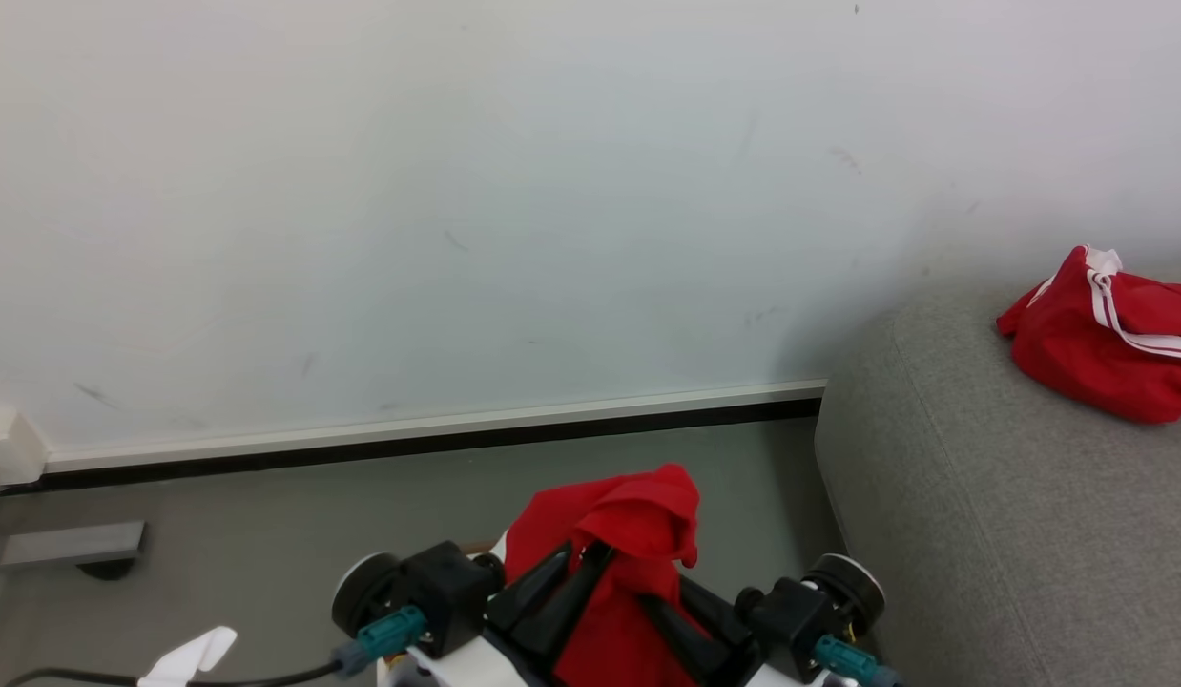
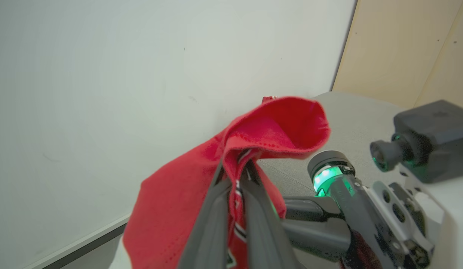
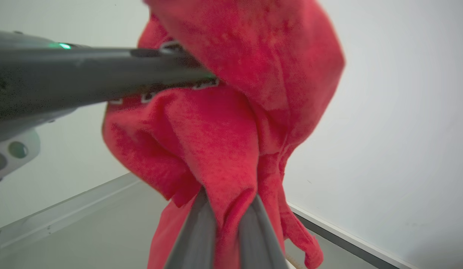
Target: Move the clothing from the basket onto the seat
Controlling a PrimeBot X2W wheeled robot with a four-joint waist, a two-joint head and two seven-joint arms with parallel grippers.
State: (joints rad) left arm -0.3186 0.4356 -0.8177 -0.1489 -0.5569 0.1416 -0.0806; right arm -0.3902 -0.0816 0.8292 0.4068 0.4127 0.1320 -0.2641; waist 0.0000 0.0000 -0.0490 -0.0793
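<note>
- Altogether, two bright red soft-fabric garments are here: one bunched red garment (image 1: 638, 515) held up between the two arms, and one crumpled red garment with white stripe trim (image 1: 1096, 353) lying on the large grey fabric-upholstered sofa (image 1: 982, 534). There is one sofa and there are two grippers.
- The bunched red garment hangs over the grey floor (image 1: 266, 534), left of the sofa's left end and apart from it. Its long axis runs up and down. A loose fold at the top flops toward the sofa side, and the rest trails below the head view's bottom edge.
- The crumpled red garment with white stripe trim sits near the sofa's back edge, by the pale wall (image 1: 457, 191). It stretches along that edge toward the sofa's right, its white stripes running much the same way, and it passes out of the head view at the right.
- Left gripper (image 2: 235, 168): the jaws are fully together on a hem of the bunched red garment, with a strip of white-marked trim caught between the two dark fingers.
- Right gripper (image 3: 229, 198): the jaws are narrow, almost together, with a thick fold of the same garment pinched between them. In the right wrist view a finger of the left gripper crosses the cloth above that pinch.
</note>
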